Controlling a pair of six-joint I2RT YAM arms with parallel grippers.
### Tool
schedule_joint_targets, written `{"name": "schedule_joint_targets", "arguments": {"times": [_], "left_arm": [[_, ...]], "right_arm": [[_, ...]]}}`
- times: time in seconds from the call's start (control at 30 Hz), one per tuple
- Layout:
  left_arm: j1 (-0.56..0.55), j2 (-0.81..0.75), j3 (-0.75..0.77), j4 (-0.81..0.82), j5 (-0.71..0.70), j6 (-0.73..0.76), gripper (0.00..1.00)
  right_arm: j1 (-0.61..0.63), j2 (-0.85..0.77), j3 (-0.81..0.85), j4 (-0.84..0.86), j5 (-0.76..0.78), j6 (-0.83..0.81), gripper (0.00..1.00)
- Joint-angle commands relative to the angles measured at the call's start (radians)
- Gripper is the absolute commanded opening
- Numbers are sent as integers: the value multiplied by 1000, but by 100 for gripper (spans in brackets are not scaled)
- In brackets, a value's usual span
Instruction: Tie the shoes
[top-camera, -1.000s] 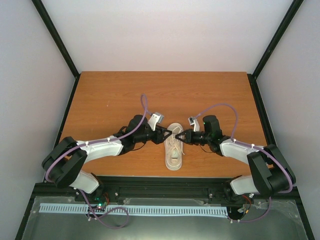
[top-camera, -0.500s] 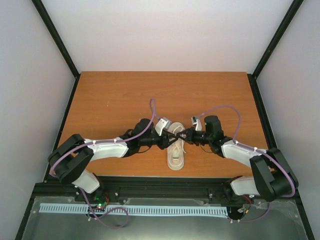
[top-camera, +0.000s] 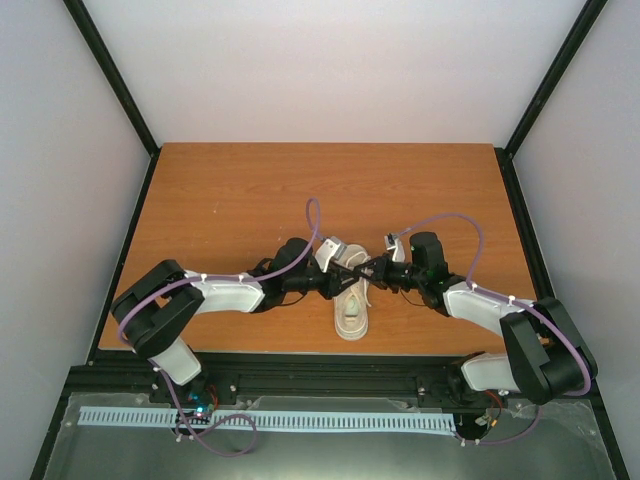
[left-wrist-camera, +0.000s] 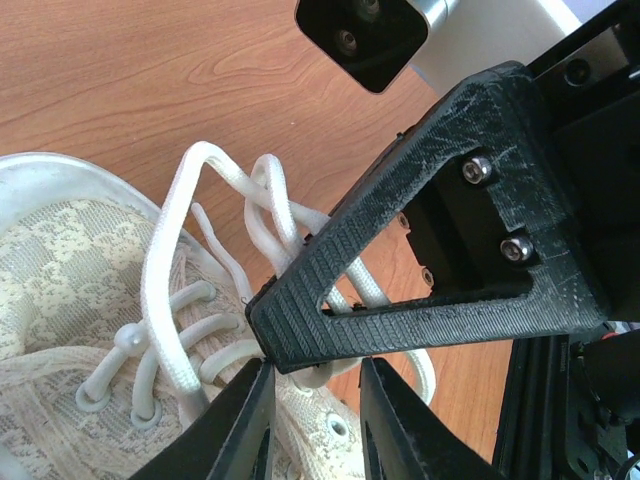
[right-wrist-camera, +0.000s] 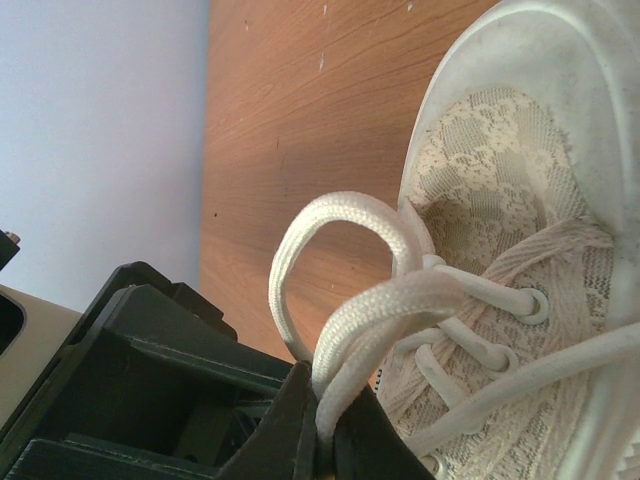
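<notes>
Pinching the lace loop (right-wrist-camera: 340, 215) in my right claw (right-wrist-camera: 322, 432), which is clamped tight on it, I should draw it slowly and level across the shoe (top-camera: 350, 310), which sits between my arms toward the counter's (top-camera: 220, 190) near edge, while my left claw (left-wrist-camera: 315, 420), whose grip I cannot tell, steadies the other strand.

place: robot lab cell | evidence: white enclosure walls (top-camera: 330, 60), black frame posts (top-camera: 110, 75), wooden table (top-camera: 220, 190)
</notes>
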Motion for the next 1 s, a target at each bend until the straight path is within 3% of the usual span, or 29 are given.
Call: {"name": "schedule_joint_targets", "arguments": {"times": [0.0, 0.5, 0.73, 0.97], "left_arm": [[-9, 22, 42, 67, 22, 7, 26], [-11, 85, 76, 94, 40, -9, 25], [-25, 105, 85, 84, 8, -8, 30], [-27, 121, 95, 62, -55, -36, 18]], "right_arm": [[-5, -17, -3, 60, -15, 19, 3], [-5, -14, -6, 62, -17, 34, 3], [-5, -15, -6, 60, -12, 46, 3], [-5, -20, -13, 59, -11, 51, 3]]}}
